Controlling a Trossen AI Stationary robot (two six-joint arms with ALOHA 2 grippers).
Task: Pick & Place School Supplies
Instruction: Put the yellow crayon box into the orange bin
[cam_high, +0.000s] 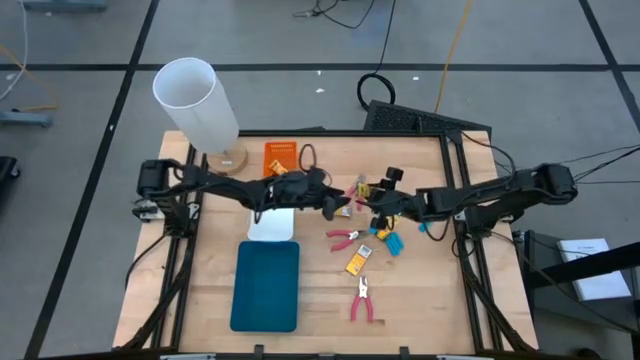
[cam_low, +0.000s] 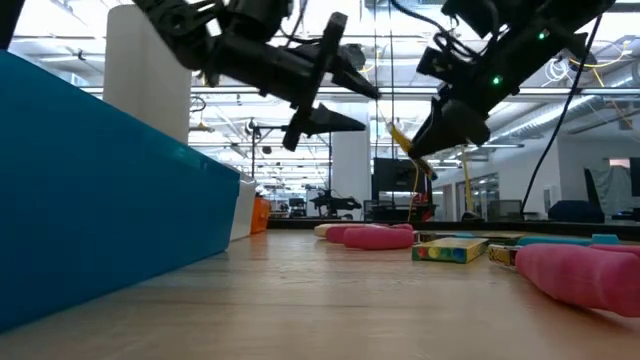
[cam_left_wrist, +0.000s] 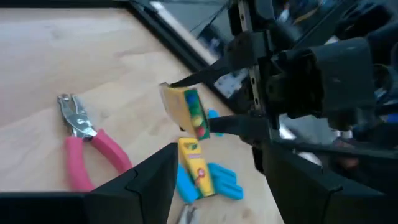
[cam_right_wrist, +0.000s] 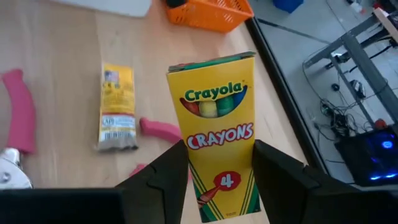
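1. Plainly, I count three red-handled metal tools on the counter. One lies just right of centre in the high view. Another lies lower in that frame, right of the teal tray. The third lies behind my gripper tips.
2. Yellow crayon packets: I can be sure of two. One is the Crayola crayon box in my grip. The other is a packet lying flat between two of the red-handled tools in the high view. Another yellow scrap shows above my right tool there, too small to name.
3. Light-blue pieces: one is clear, just right of centre in the high view. The small cluster beside it is too tight to count.
4. Trays number three: the teal one, a white one above it, and an orange one above that. A single white cylinder stands at upper left.
5. My right tool is clenched on the crayon box. One finger presses each long side of its lower half, and the label faces the wrist camera. The low view shows the box lifted clear of the counter.
6. My left tool hangs beside it at centre frame, also off the counter. Its fingers are spread wide, holding nothing and touching nothing, and they point at the held box.
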